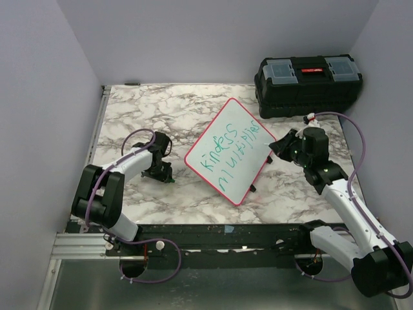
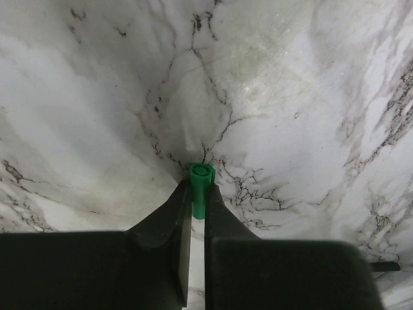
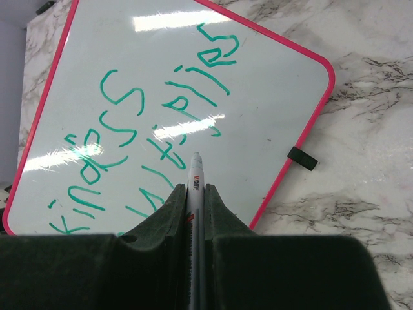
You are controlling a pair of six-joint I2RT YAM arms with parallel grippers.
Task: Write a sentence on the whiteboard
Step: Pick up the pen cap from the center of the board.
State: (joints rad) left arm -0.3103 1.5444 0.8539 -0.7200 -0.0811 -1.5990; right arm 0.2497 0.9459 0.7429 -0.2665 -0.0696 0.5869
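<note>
— Where does the board sit for us?

— We see the flat rectangular white whiteboard (image 1: 240, 119), thin red-pink rim and rounded corners, lying on the white grey-veined marble table (image 1: 142, 110). It is near the middle, turned cornerwise, between our two arms.

— And the writing on it?

— The green handwritten sentence (image 3: 161, 123) runs in two lines. We read the first as "Kindess". The second is too scribbly for us to be sure of.

— What is our right claw doing?

— The right gripper (image 3: 195, 194) is at the board's right edge, its fingers pinched narrow on a slim white marker pen (image 3: 195, 169). The pen's tip points out over the second line. We cannot tell whether it touches the surface.

— And the left?

— The left gripper (image 2: 199, 194) is low over the bare marble, left of the board and apart from it. It is clamped on a small green plastic cap (image 2: 201, 173), which pokes out past the fingertips.

— Anything else around?

— A small black tab (image 3: 301, 157) sticks out from the rim onto the marble. A black plastic toolbox (image 1: 308, 81) with grey lid compartments stands at the far right corner, near the board's far corner but apart from it.
</note>
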